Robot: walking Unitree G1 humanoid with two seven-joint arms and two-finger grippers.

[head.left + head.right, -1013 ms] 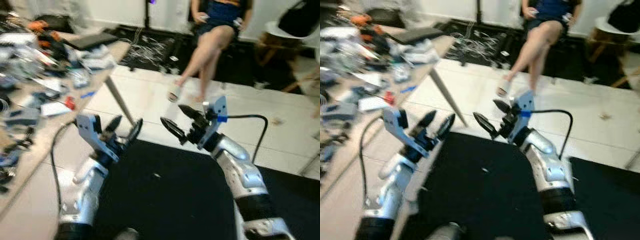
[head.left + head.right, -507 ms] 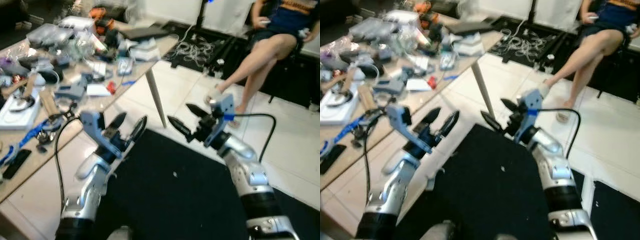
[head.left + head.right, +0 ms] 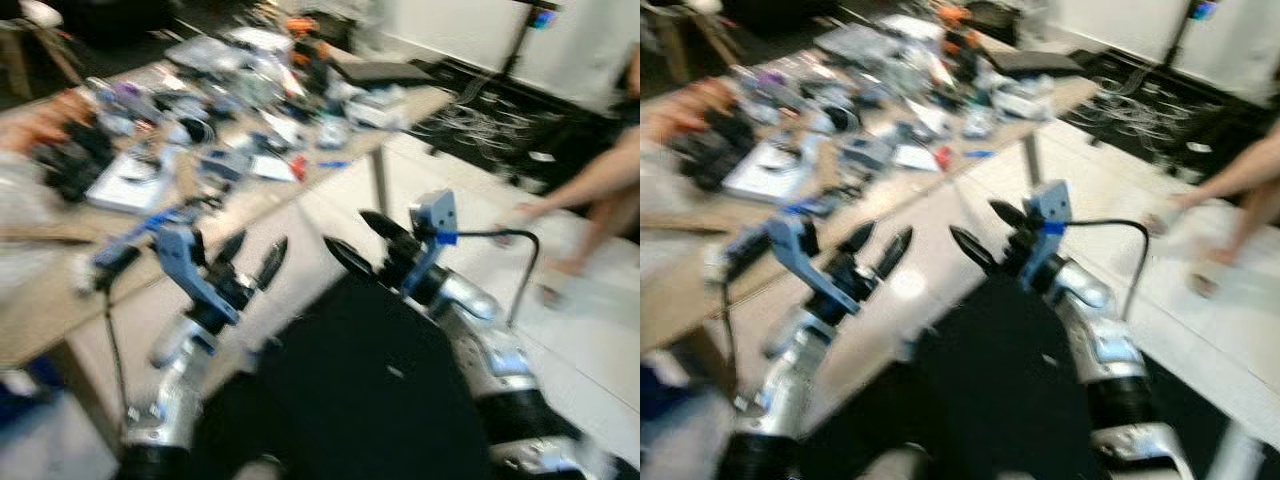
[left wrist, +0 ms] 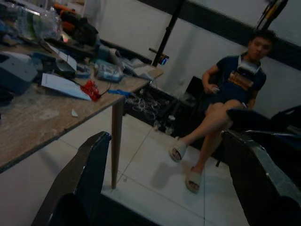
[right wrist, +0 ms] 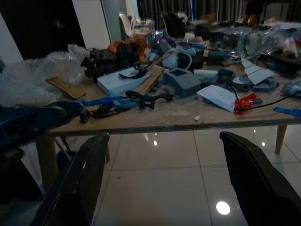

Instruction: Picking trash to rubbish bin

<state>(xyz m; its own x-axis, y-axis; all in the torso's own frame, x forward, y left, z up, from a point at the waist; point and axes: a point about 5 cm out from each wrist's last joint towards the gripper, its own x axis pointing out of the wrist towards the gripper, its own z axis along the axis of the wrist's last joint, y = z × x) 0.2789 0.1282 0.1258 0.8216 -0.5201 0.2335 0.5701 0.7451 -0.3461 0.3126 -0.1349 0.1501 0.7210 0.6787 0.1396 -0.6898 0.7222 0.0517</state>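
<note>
The right hand [image 5: 164, 183] has its two black fingers [image 5: 77, 183] spread wide apart, with nothing between them. Beyond the fingers is a shiny white tiled floor [image 5: 160, 174], and over it stands a long wooden tabletop [image 5: 178, 117] full of clutter. On the tabletop, a grey box [image 5: 182, 81] sits near the middle. Beside the box lies a white paper [image 5: 220, 96], and a small red thing [image 5: 245, 102] touches this paper. Bubble wrap [image 5: 35, 75] is heaped at the far end from the red thing.

Cluttered tabletop [image 5: 155, 120], no bin identifiable

A crumpled red scrap [image 5: 245, 102] lies on the wooden tabletop just beside a white paper sheet [image 5: 220, 96]; a heap of clear bubble wrap [image 5: 35, 75] sits at the far end.
</note>
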